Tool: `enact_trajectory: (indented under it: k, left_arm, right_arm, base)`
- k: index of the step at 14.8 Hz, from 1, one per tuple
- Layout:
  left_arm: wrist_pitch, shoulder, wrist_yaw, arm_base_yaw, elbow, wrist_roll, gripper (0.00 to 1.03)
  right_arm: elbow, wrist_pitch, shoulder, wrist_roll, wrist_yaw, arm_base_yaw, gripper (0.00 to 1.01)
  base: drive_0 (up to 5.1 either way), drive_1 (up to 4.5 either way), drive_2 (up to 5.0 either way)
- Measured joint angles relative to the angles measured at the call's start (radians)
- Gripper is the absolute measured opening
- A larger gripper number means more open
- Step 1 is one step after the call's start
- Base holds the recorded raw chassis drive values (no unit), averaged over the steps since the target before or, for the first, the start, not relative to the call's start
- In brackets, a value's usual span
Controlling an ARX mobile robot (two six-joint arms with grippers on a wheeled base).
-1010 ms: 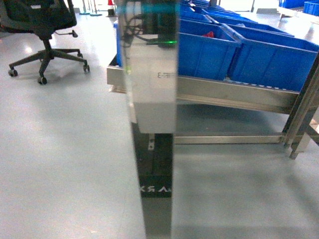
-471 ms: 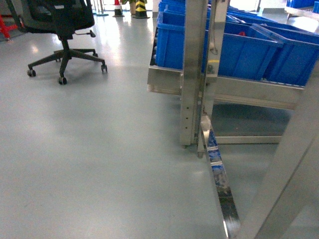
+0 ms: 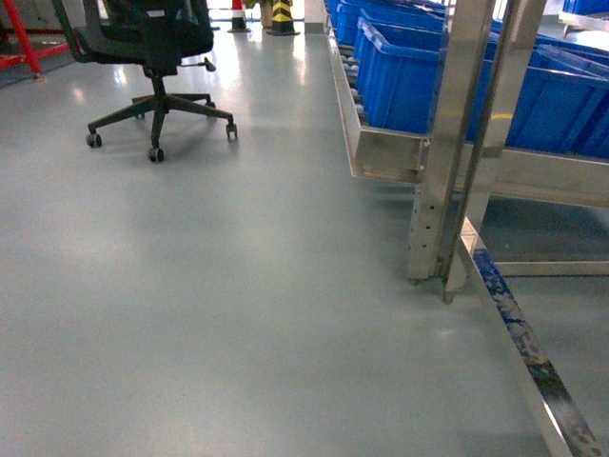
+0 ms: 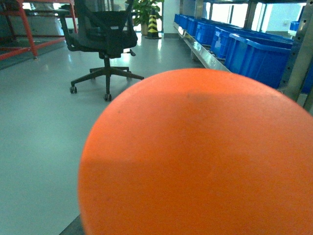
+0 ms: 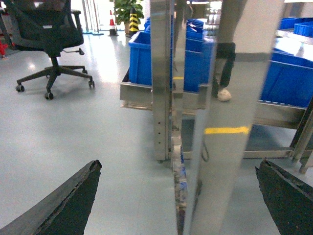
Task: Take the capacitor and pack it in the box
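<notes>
Showing right claw (image 5: 178, 196) fingers spread apart, left claw state untellable — orange ball (image 4: 195, 156) blocks view, no readable writing

1. office chair (image 3: 157, 43): black.
2. crates (image 3: 404, 71): blue.
3. floor (image 3: 219, 314): pale grey.
4. bollard (image 3: 282, 14): yellow-and-black stripes.
5. rounded object (image 4: 200, 156) filling the left wrist view: orange.
6. rack post (image 3: 447, 143): silver.

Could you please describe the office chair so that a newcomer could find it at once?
Look across the open grey floor, away from the steel rack of blue crates. The office chair stands alone at the far left: black, on a five-legged castor base, the only seat there.
</notes>
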Motion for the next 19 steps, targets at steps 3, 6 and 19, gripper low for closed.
enact_trajectory:
  k: [3,6,19]
  left_arm:
    - [-0.002,0.0,0.001,0.0,0.0,0.0,0.44]
    - [0.0,0.0,0.0,0.0,0.0,0.0,0.44]
    - [0.001,0.0,0.0,0.0,0.0,0.0,0.44]
  right_arm:
    - [0.0,0.003,0.0,0.0,0.0,0.0,0.98]
    - [0.0,0.0,0.0,0.0,0.001,0.0,0.98]
    - [0.0,0.0,0.0,0.0,0.0,0.0,0.98]
  base:
    - [-5.0,2.47,2.5]
    - [-5.0,2.45,2.5]
    - [-5.1,2.36,2.4]
